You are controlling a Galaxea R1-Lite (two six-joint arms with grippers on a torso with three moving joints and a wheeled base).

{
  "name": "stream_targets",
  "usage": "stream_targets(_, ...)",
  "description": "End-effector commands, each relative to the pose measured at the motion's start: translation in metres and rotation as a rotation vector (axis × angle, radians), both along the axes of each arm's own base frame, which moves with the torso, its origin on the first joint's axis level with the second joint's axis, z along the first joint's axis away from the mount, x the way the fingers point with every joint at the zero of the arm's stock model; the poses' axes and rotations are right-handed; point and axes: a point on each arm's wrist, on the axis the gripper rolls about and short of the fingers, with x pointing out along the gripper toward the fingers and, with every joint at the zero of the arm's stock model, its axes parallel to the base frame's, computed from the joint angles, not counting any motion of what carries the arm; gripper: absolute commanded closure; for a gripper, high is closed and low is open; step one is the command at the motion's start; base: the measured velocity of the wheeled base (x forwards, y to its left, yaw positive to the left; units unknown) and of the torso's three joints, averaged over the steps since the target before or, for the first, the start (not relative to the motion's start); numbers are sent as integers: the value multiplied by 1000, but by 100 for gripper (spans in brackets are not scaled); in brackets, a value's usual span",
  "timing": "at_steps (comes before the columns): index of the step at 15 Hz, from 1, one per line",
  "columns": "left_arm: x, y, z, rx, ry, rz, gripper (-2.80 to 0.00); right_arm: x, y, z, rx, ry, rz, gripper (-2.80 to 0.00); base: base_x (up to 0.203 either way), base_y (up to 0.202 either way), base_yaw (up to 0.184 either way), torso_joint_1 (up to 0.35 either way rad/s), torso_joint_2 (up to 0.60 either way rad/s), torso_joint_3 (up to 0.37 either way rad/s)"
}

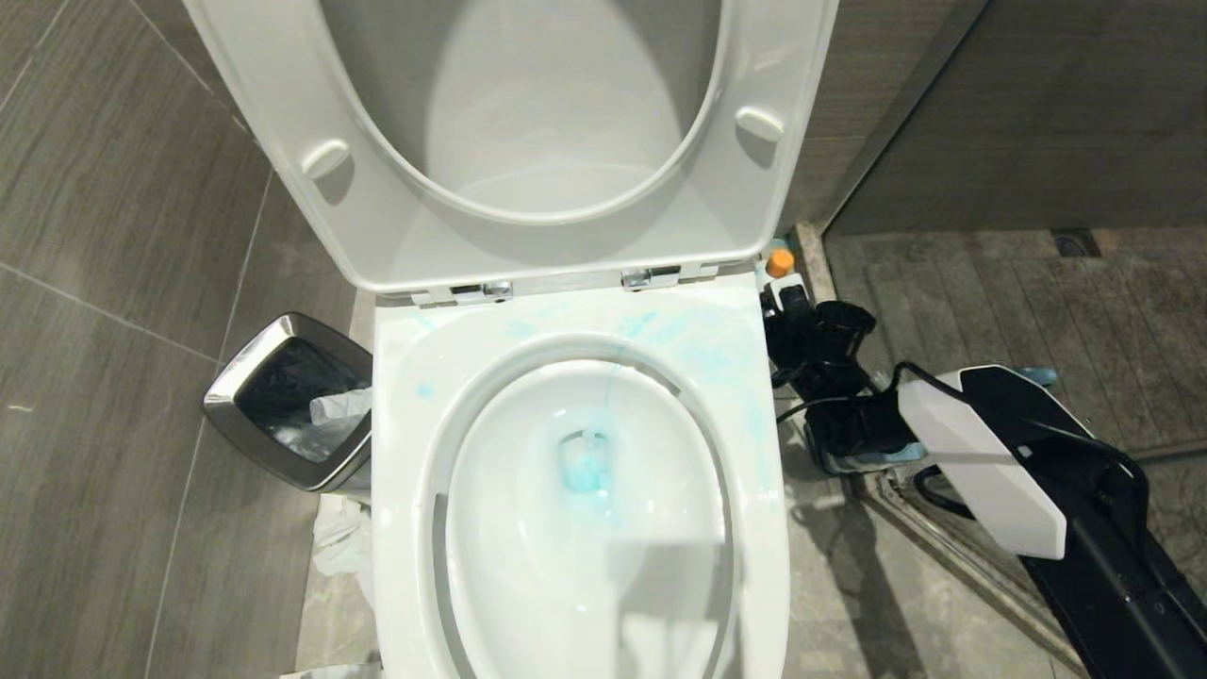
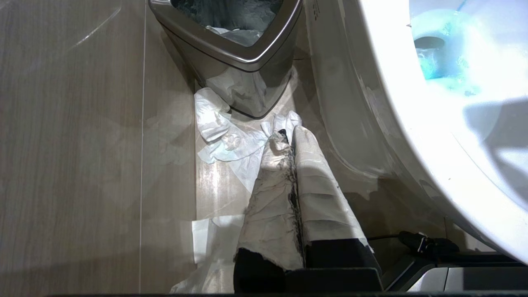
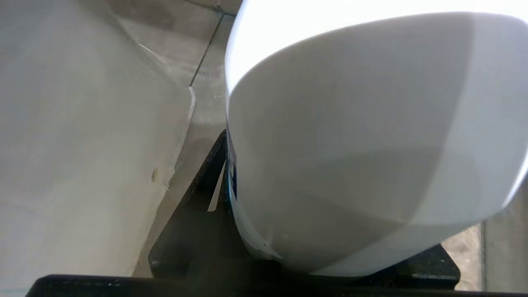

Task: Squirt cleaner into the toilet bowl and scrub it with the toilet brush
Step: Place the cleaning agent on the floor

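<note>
The toilet bowl (image 1: 396, 453) stands open, seat and lid up. Turquoise cleaner (image 1: 586, 464) tints the water, and faint smears (image 1: 651, 325) mark the rear rim. Low on the floor right of the toilet, my right gripper (image 1: 820, 377) is shut on a white rounded bottle (image 3: 371, 123) with a blue label edge, which fills the space between its black fingers (image 3: 198, 198). An orange cap (image 1: 779, 262) shows just beyond the gripper. A teal rounded tip (image 1: 1037, 375), apparently the toilet brush handle, peeks from behind the arm. My left gripper (image 2: 286, 134) is shut and empty, left of the bowl.
A square steel waste bin (image 1: 283, 401) with a liner stands left of the toilet, with crumpled white tissue (image 2: 222, 132) on the floor beside it. A light-blue holder (image 1: 882, 457) sits under my right arm. A raised shower threshold (image 1: 943, 538) runs along the right.
</note>
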Motion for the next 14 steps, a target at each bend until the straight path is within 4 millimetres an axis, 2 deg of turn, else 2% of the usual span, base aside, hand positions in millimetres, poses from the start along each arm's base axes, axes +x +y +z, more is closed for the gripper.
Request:
stream_targets(1, 0, 0, 0, 0, 1, 0, 0, 5, 4, -20, -9, 32, 4, 0, 0, 0, 0, 0, 0, 0)
stream_targets(9, 0, 0, 0, 0, 1, -1, 0, 7, 4, -44, -17, 73, -1, 0, 0, 0, 0, 0, 0, 0)
stream_targets(14, 0, 0, 0, 0, 1, 0, 0, 7, 4, -43, -19, 69, 0, 0, 0, 0, 0, 0, 0, 0)
